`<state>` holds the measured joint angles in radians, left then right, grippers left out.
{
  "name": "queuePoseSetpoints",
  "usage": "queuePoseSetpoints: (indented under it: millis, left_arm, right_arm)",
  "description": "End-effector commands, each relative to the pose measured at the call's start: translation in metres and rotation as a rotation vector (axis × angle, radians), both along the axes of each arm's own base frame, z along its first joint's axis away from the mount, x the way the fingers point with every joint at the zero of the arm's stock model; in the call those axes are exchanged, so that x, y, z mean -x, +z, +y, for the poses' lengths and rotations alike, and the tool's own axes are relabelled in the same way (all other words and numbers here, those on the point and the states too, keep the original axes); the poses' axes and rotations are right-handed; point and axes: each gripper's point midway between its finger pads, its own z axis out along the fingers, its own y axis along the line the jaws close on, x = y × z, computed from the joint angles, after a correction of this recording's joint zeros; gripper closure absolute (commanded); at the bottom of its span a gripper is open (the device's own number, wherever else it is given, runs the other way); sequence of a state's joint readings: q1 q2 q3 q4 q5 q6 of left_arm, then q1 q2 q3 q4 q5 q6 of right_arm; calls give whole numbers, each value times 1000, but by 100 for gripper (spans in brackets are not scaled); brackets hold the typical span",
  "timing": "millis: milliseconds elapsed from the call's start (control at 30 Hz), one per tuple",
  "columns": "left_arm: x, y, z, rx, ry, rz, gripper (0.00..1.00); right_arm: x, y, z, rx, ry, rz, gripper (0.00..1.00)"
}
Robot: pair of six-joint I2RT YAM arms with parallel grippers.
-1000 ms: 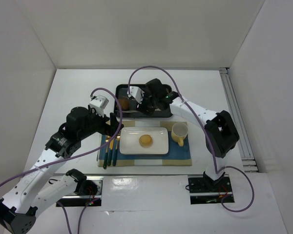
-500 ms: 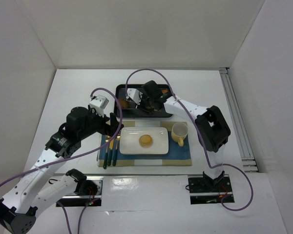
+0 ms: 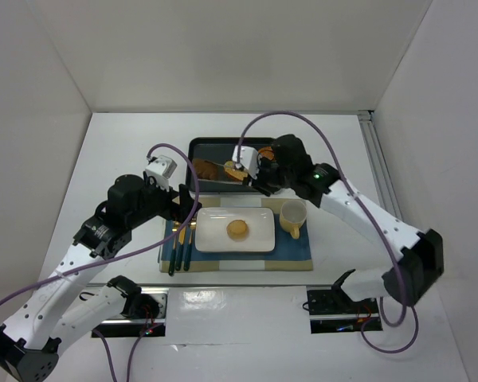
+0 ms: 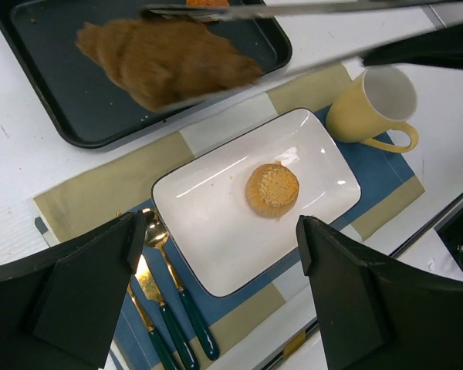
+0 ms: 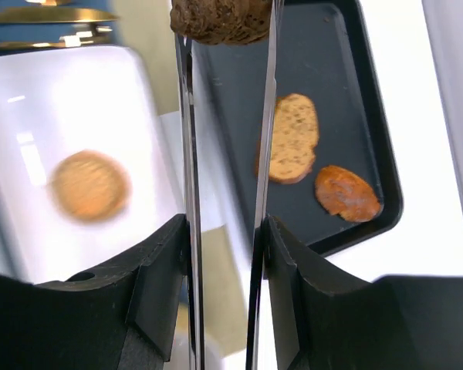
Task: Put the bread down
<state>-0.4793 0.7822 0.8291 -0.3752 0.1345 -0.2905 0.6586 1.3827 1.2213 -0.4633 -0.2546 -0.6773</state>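
My right gripper [image 3: 259, 172] is shut on a pair of metal tongs [image 5: 187, 154], its fingers pressing on both blades. The tong tips pinch a brown croissant-like bread [image 5: 220, 18], held above the near left part of the black tray [image 3: 223, 149]. The bread also shows in the top view [image 3: 204, 169] and, blurred, in the left wrist view [image 4: 166, 62]. A white rectangular plate [image 3: 259, 237] with a round bun [image 3: 238, 229] lies on the placemat in front of the tray. My left gripper [image 3: 183, 210] is open and empty above the plate's left end.
A bread slice [image 5: 289, 139] and an orange piece [image 5: 347, 193] lie in the tray. A yellow mug [image 3: 292, 215] stands right of the plate. Gold cutlery with green handles [image 3: 182, 243] lies left of it on the blue and beige placemat [image 3: 295, 256].
My right arm has swung out to the right and its wrist has risen higher over the tray, with the tongs still pointing left around the bread. The left arm has not moved.
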Motion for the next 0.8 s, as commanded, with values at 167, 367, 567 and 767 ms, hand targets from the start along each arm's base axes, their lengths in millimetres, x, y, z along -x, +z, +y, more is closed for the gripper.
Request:
queuePoseSetpoints:
  millis: [167, 367, 567, 767]
  left_arm:
    - [-2, 12, -1, 14, -1, -44, 2]
    - [-3, 12, 1, 11, 8, -45, 2]
    - [-3, 12, 1, 11, 8, -45, 2]
    - [-3, 12, 1, 11, 8, -45, 2]
  right_arm:
    - [103, -60, -33, 92, 138, 324, 83]
    - [119, -74, -38, 98, 155, 393, 80]
    - [119, -74, -38, 90, 150, 391, 48]
    - [114, -60, -35, 66, 148, 344, 36]
